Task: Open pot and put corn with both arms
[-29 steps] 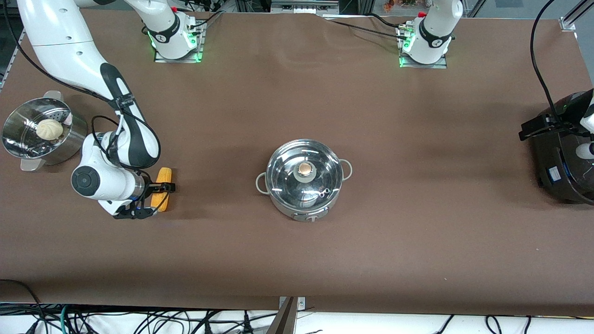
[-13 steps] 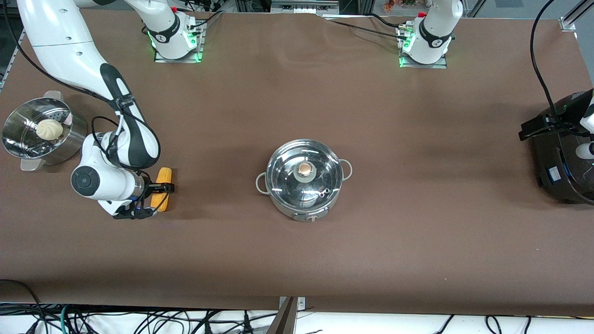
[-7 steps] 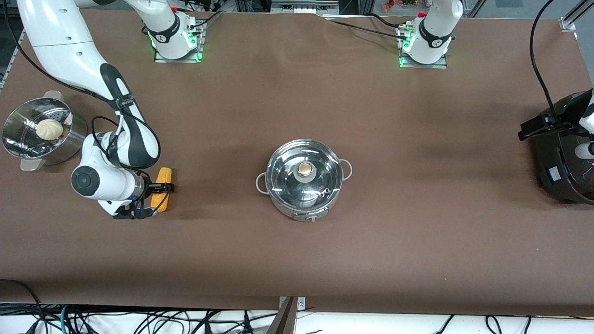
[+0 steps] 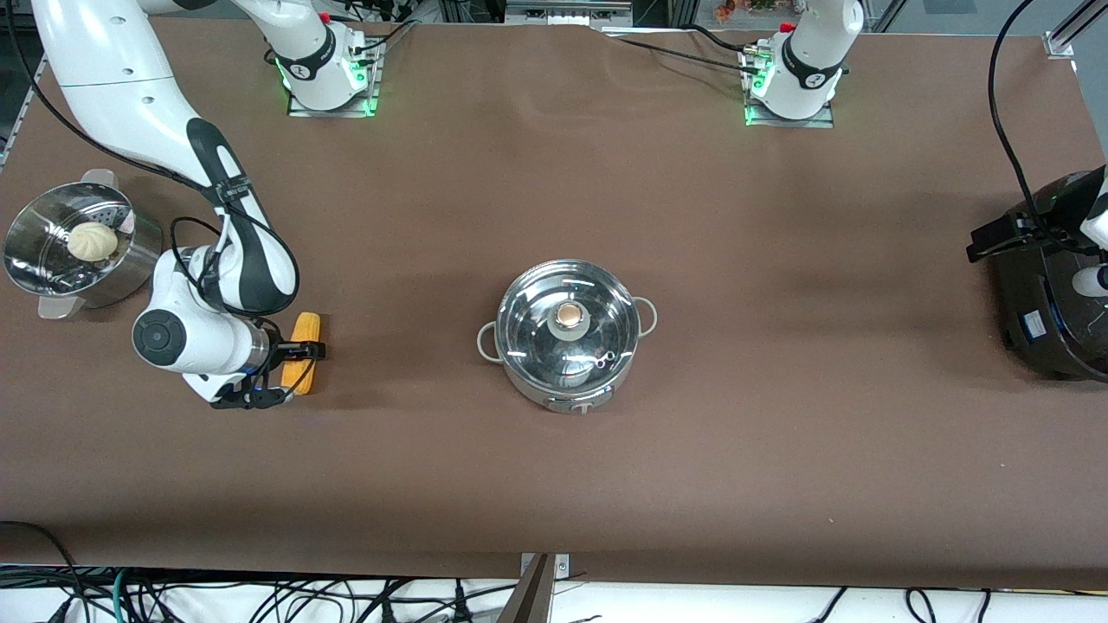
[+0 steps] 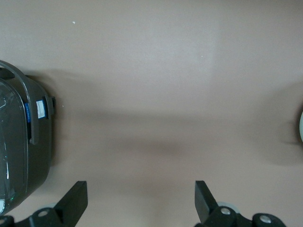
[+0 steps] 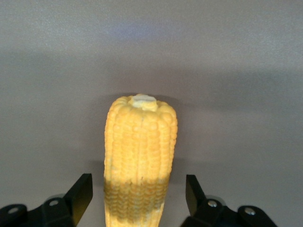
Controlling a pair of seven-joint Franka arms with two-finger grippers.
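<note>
Corn lies on the table near the right arm's edge, between the wide fingers of the right hand, not yet squeezed. It looks hard, bumpy and light; grab its middle. Left hand waits wide open by the rice cooker.

We see even overhead light on the table, with soft shadows beside each object. Glare streaks the pot lid. The corn looks sharp, its near end in shade.
</note>
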